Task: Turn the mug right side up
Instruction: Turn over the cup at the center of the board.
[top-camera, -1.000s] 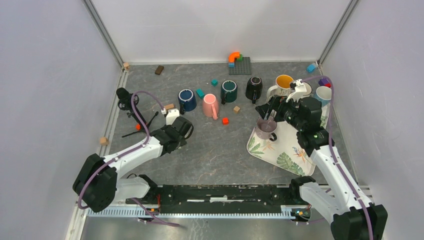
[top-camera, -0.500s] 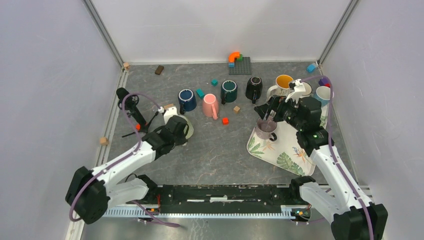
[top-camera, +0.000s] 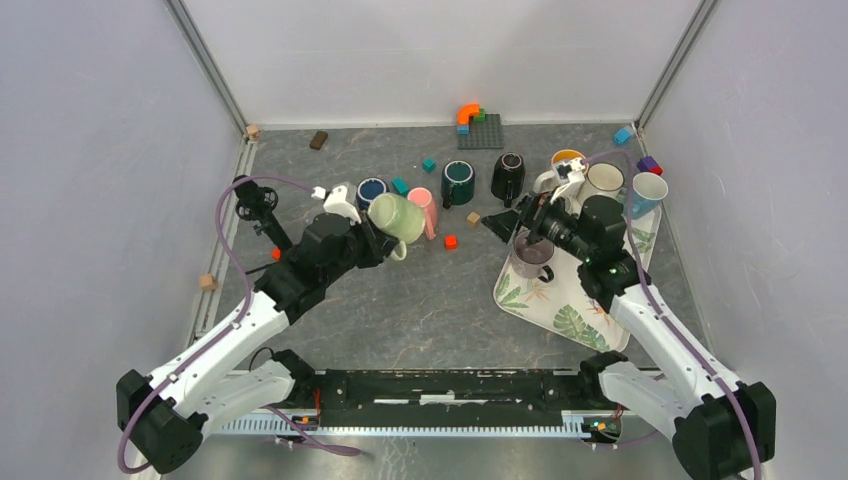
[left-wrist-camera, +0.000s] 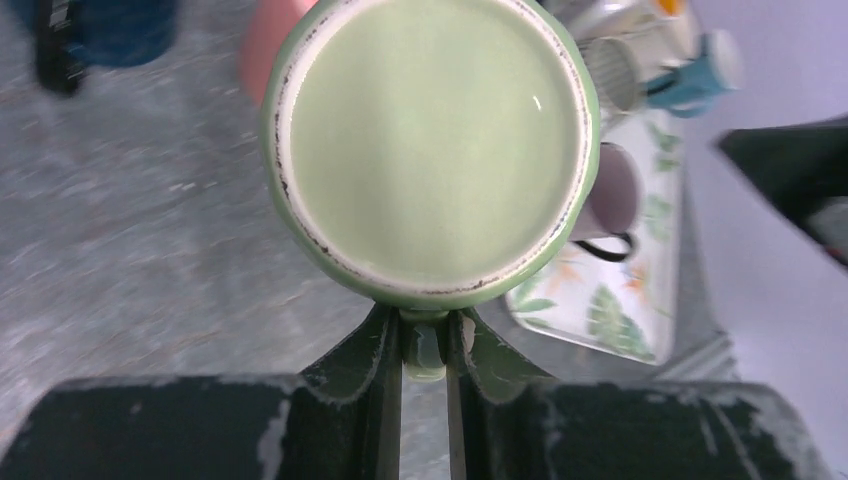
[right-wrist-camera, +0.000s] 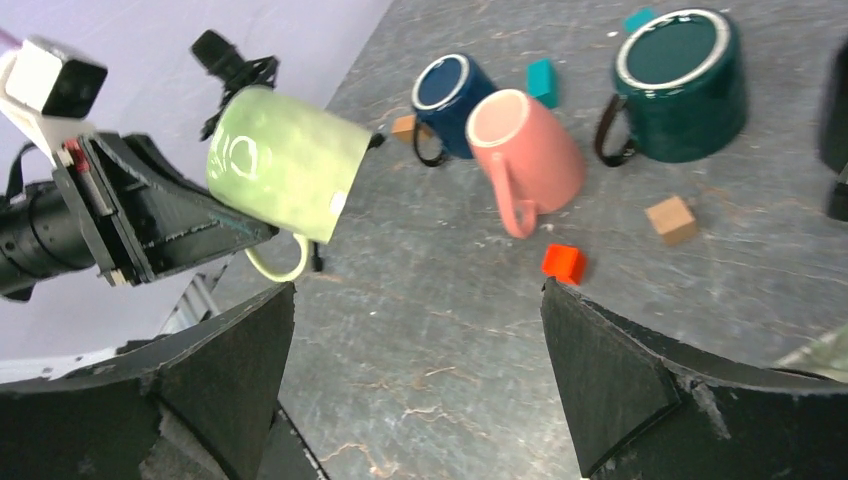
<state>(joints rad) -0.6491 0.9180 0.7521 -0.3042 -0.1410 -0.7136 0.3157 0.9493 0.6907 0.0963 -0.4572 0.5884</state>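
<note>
**Left arm hoists the green mug (top-camera: 396, 217) clear of the bench (top-camera: 440, 310).** A sec ago it was down on the grey top w/ the left pincer (left-wrist-camera: 424, 335) closing in over it. Half a sec ago the pincer had gone tight, mug not yet lifted.

Now the mug hangs in mid-air, next to the pink mug (top-camera: 421, 210) as seen from above. It is held by nothing but its handle (left-wrist-camera: 424, 358), on which the two fingers are clamped. Its flat base w/ the unglazed ring faces straight back at the wrist cam. From the other arm's view the body lies tipped over, mouth pointing away from the left arm & somewhat down, handle underneath.

So: grasp made, lift done, flip approx. half-way at best. The mug is not upright yet. To my eye what's left is a pass to the right pincer, a further wrist roll there till the mouth looks up, then a set-down on a bare patch of bench. The thin handle grip could let the mug swing.

Right arm has shifted a little toward centre. The right pincer (right-wrist-camera: 415, 300) is spread wide, holding nothing, hovering over the purple mug (top-camera: 531, 257) on the tray (top-camera: 570, 320). It looks to be moving in to take the green mug from the left pincer.
</note>
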